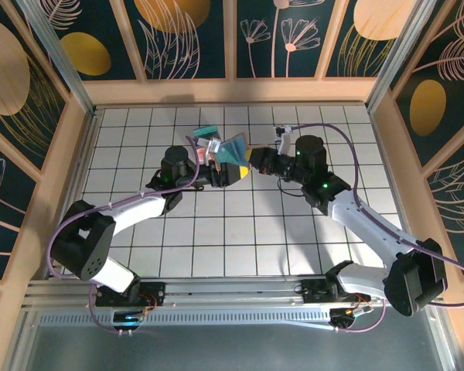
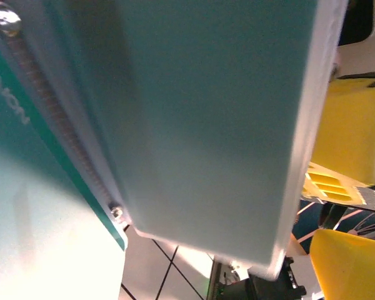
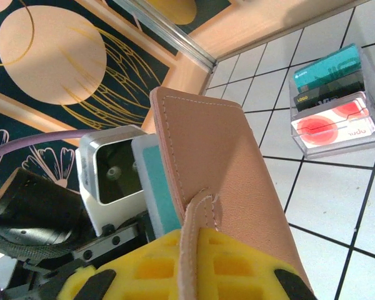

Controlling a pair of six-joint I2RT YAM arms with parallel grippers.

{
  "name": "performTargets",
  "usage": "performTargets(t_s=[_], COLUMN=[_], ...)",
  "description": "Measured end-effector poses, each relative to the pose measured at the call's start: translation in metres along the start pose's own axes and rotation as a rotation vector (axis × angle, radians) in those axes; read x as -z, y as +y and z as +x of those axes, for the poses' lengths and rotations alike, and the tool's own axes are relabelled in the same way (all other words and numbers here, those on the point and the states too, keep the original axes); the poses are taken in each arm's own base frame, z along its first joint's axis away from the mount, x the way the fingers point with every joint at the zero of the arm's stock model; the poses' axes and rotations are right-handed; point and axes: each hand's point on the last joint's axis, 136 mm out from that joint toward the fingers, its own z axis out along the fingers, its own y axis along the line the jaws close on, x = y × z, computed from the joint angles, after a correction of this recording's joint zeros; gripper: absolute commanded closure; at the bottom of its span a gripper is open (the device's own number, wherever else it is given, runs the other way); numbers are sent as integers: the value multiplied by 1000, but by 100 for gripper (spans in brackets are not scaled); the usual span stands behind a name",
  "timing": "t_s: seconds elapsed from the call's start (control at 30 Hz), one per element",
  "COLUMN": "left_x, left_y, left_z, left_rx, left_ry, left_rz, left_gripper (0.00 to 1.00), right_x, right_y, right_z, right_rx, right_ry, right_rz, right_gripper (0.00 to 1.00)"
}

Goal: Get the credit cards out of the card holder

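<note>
- Top external view: the two arms meet over the tiled counter (image 1: 240,224). The card holder (image 1: 233,150) is held up between them, grey-blue inner face showing, just right of the clear box (image 1: 208,137). The left tool (image 1: 212,164) sits on the near side of that box. The right tool (image 1: 253,161) is beyond the holder from it. Neither tool's opening can be read from here.
- Left wrist view: a blurred teal-grey panel (image 2: 206,112) sits against the lens; I cannot tell what it is. Yellow fingers (image 2: 353,128) of the right tool show at the right edge. How wide the left tool stands, I cannot tell.
- Right wrist view: this one shows the grip. The yellow fingers (image 3: 237,272) are clamped tight on the holder's (image 3: 225,162) stitched tan-pink edge. The holder stands upright, left of the clear box (image 3: 334,100) and apart from it. The box rests on the tiles.
</note>
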Motion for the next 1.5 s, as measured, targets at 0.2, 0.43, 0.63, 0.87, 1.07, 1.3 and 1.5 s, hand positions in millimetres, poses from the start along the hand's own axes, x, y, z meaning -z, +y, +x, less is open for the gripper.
performTargets(t_s=[0.2, 0.43, 0.63, 0.87, 1.07, 1.3, 1.5], left_x=[1, 1, 1, 1, 1, 2, 4], left_y=[-5, -4, 3, 13, 19, 21, 23], left_z=[-3, -4, -3, 0, 9, 19, 22], left_rx=[-2, 20, 33, 37, 14, 2, 6], left_ry=[-9, -15, -18, -11, 23, 66, 80], left_rz=[15, 9, -23, -63, -86, -96, -107], left_gripper=[4, 36, 64, 86, 93, 91, 90], right_x=[0, 3, 9, 14, 21, 36, 59], right_y=[-1, -1, -4, -10, -25, -42, -53], right_z=[-1, -2, -5, -5, -6, -7, -18], right_rx=[-1, 12, 10, 11, 30, 67, 98], right_ry=[-4, -11, -20, -25, -45, -69, -110], right_rz=[7, 14, 31, 67, 159, 284, 431], right_gripper=[100, 100, 100, 94, 56, 36, 33])
